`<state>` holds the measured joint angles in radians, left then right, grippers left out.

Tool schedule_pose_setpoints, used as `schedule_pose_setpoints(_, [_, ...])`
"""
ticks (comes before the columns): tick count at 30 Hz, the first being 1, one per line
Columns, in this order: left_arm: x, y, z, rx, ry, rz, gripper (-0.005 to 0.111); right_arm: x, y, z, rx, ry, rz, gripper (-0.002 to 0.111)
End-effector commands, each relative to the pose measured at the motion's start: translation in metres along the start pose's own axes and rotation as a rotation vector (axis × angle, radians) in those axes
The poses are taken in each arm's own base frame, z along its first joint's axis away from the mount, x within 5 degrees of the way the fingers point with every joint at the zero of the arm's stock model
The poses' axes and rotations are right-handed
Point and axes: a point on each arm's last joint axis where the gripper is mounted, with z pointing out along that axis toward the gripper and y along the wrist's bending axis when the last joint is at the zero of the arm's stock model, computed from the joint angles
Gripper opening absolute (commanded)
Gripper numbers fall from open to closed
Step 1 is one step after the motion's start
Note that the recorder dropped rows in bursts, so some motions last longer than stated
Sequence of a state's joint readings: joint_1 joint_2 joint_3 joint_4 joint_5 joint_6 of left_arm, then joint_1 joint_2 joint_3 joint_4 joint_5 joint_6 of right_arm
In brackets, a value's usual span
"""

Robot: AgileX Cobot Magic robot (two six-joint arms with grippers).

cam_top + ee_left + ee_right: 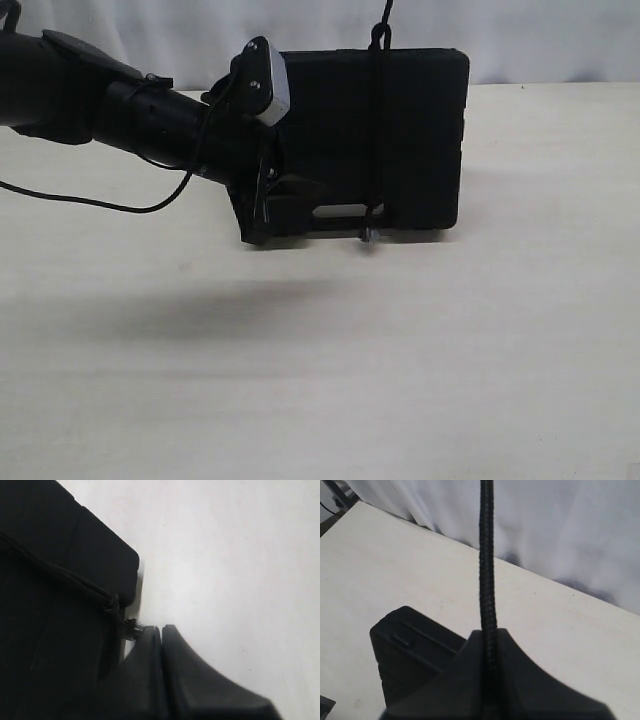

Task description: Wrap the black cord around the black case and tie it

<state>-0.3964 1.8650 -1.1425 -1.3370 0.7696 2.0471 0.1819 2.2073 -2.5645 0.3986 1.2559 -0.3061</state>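
Nearest, left gripper (161, 630) closed empty, frayed end of black cord (60, 572) just beside tips; cord crosses black case (420, 140) short way, right gripper (490, 637) pinching it taut.

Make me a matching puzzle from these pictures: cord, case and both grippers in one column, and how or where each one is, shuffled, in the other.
Column one:
1. black cord
2. black case
3. left gripper
4. right gripper

Column two:
A. shut on the cord
B. hangs above the pale table
C. shut, tips at the case's edge
D. runs straight across the case's lid

Pairs: 1-D, 2-B, 3-C, 4-A.
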Motion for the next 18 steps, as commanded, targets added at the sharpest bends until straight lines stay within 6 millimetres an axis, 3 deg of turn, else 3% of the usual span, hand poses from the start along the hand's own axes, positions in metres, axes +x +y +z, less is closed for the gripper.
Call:
schedule_pose_setpoints(1, [-0.003,-0.001,-0.002,0.005,-0.014,-0.003,0.000,0.001,-0.002,0.001,0.000,-0.014,0.005,0.004])
schedule_pose_setpoints(12, [-0.003,-0.001,-0.002,-0.001,-0.012,-0.002,0.000,0.012,-0.012,0.017,0.037,0.051,0.004,0.004])
schedule_pose_setpoints(16, [-0.003,-0.001,-0.002,-0.001,-0.012,0.007,0.000,0.029,-0.021,0.034,0.076,0.146,0.014,0.004])
schedule_pose_setpoints(18, [-0.003,-0.001,-0.002,-0.001,-0.012,0.012,0.000,0.047,-0.021,0.052,0.020,0.217,0.051,0.004])
